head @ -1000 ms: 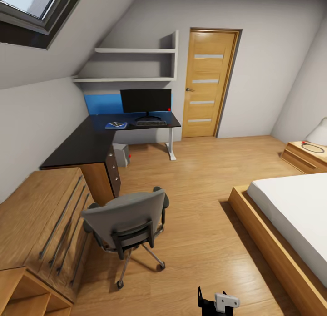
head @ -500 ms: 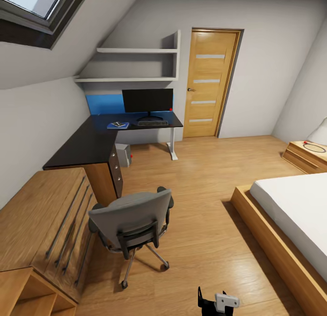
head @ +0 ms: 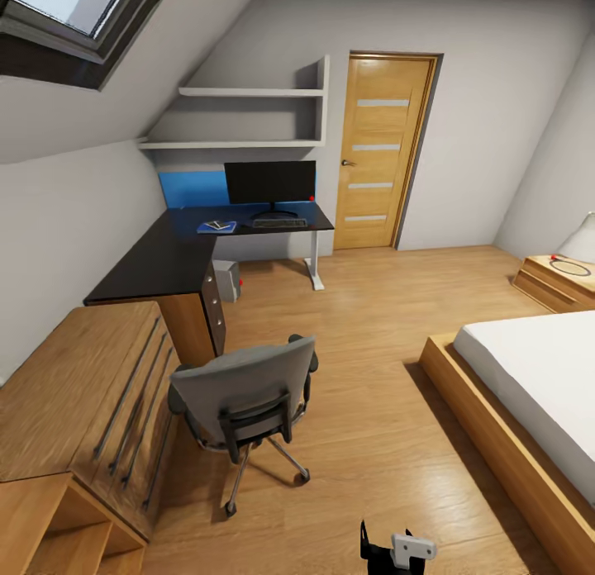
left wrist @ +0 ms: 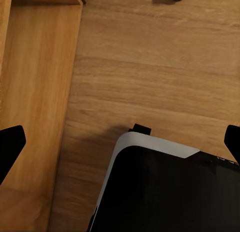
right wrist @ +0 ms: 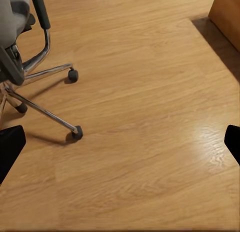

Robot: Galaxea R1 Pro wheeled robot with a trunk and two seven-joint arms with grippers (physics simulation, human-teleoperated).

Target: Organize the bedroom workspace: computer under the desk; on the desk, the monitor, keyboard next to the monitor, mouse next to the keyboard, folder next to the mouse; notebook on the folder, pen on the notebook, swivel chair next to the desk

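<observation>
Swivel chair beside right pincer

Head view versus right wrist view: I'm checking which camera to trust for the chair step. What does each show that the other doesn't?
Head view alone: the desk with monitor, keyboard and blue folder on it, the computer beneath, and the chair's grey backrest. Right wrist view alone: three castors close up, resting on the wooden floor. Both: the swivel chair standing away from the desk.
</observation>
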